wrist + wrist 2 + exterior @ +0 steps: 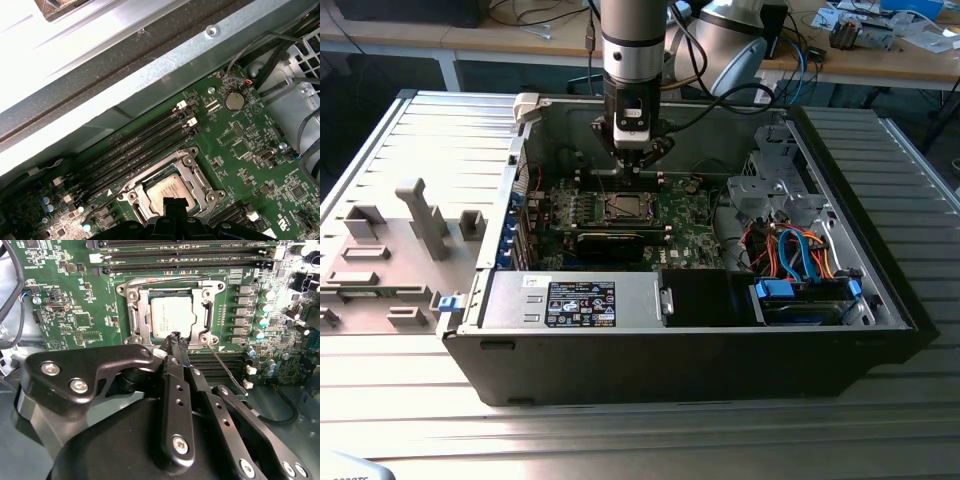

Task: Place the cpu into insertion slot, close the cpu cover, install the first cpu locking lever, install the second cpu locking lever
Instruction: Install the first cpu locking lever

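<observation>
Cpu point(172, 316) seated in insertion slot point(131, 294), cpu cover point(209, 315) down over it. Pincer point(176, 339) closed, empty, tips at slot's edge.

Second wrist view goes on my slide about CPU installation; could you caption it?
Gripper poised at the edge of the insertion slot, with the cpu seated under the lowered cpu cover.

arm: chunky silver-grey tube point(632, 40), dark band up top
tool: matte black linkage fingers point(175, 405), shiny silver screws
cables: black loops trailing behind
</observation>
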